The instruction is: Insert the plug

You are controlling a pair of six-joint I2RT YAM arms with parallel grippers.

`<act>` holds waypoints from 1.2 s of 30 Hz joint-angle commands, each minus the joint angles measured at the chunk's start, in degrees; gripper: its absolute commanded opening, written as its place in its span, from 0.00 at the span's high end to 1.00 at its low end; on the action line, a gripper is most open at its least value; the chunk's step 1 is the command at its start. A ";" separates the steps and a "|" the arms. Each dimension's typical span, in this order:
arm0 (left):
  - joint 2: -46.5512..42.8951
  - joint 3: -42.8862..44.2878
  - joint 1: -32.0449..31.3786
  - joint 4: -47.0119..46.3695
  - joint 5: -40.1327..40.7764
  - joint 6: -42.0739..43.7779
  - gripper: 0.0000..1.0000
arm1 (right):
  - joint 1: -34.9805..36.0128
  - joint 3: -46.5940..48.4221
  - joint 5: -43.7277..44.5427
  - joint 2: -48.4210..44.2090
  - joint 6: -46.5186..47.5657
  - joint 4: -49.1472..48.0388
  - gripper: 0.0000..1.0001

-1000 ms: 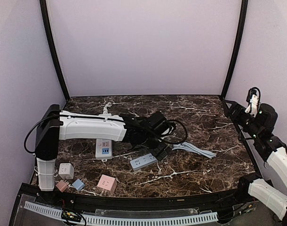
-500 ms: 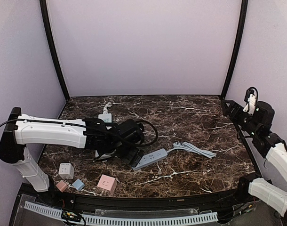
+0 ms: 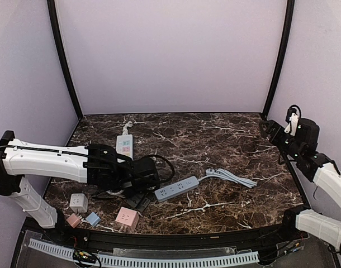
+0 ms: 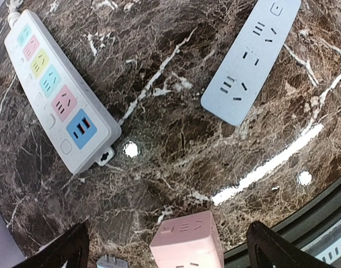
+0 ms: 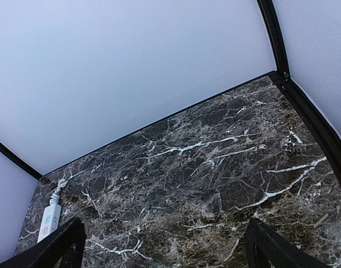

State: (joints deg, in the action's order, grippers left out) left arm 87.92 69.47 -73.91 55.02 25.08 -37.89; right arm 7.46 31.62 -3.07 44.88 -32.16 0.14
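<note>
L end effector [image 4: 166, 245]: fingers spread, empty, low over pink cube adapter [image 4: 184, 245] nr front-left bench edge, prob. the plug meant. Grey power strip [image 4: 251, 58] lies just beyond, toward bench centre; white multi-colour strip [image 4: 56, 92] toward left edge. R end effector [image 5: 167, 245]: spread, empty, raised at right edge. Step: pre-grasp approach. Next: descend, pinch cube, align prongs w/ strip slots.

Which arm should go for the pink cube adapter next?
Left. The left gripper hangs open over the pink cube adapter, beside the grey power strip. The right gripper is raised at the right edge of the table, facing the back wall.
</note>
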 commanded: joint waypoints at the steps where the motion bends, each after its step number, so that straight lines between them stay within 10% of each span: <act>1: -4.04 -0.81 -0.36 6.28 -4.96 -4.68 0.01 | 0.18 1.45 2.01 -0.63 -1.56 -0.35 0.01; 36: -7.37 -17.47 -0.27 -6.34 -23.28 -13.03 0.05 | 0.18 1.34 4.39 -2.12 -1.76 2.26 0.01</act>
State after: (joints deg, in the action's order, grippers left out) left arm 78.39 52.73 -74.06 48.69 1.72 -50.24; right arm 7.46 31.64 0.93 42.81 -33.58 2.37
